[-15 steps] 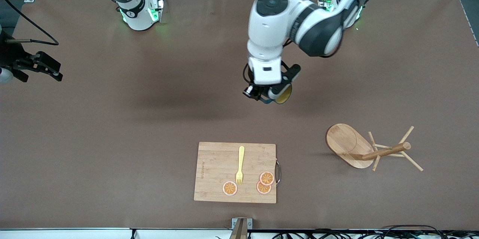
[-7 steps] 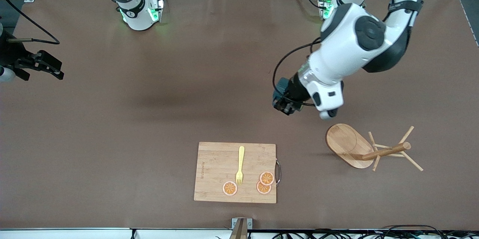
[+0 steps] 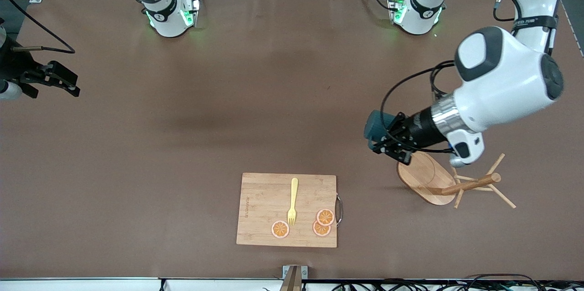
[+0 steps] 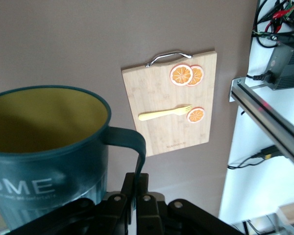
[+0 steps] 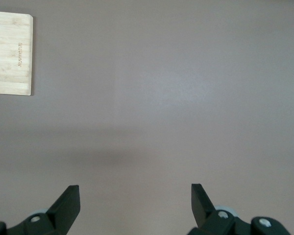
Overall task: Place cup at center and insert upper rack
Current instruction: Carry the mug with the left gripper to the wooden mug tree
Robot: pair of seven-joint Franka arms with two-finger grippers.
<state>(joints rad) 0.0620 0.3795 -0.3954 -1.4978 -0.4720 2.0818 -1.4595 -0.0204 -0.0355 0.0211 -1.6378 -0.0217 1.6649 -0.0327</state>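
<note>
My left gripper [image 3: 388, 146] is shut on the handle of the dark teal cup [image 3: 375, 127] and holds it in the air, tipped on its side, just beside the upper rack's oval base [image 3: 424, 173]. In the left wrist view the cup [image 4: 44, 147] shows its yellowish inside and white lettering, and the fingers [image 4: 143, 182] pinch its handle. The upper rack stands upright on the table, its post [image 3: 470, 184] with thin pegs pointing up. My right gripper [image 3: 57, 82] is open and empty, waiting at the right arm's end of the table; it also shows in the right wrist view [image 5: 135, 196].
A rectangular wooden cutting board [image 3: 260, 209] lies near the table's front edge, with a yellow fork [image 3: 293, 200] and three orange slices [image 3: 325, 217] on it. It also shows in the left wrist view [image 4: 157, 88]. A metal frame and cables run along the table's edge [image 4: 264, 112].
My left arm has swung the cup from over the table's middle toward the left arm's end, ending beside the upper rack's base. The right arm has barely moved.
</note>
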